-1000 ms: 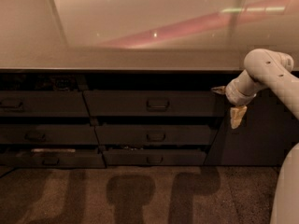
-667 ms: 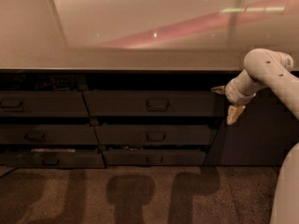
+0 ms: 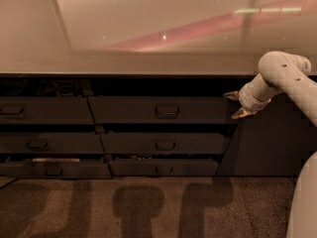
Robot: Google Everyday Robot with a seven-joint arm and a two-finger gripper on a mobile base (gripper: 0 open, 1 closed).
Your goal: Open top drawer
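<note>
Gripper [image 3: 234, 105] spread, at right end of top drawer [image 3: 129, 110] | dark grey front, central loop handle [image 3: 167, 111]

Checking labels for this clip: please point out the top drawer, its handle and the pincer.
top drawer [image 3: 124, 110]: camera view, bare front left of handle.
handle [image 3: 167, 111]: camera view, centre of loop.
pincer [image 3: 232, 106]: camera view, midway between fingertips, beside drawer's right end.

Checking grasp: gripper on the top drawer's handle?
No, the gripper sits right of the wide dark grey top drawer, off its loop handle.
</note>
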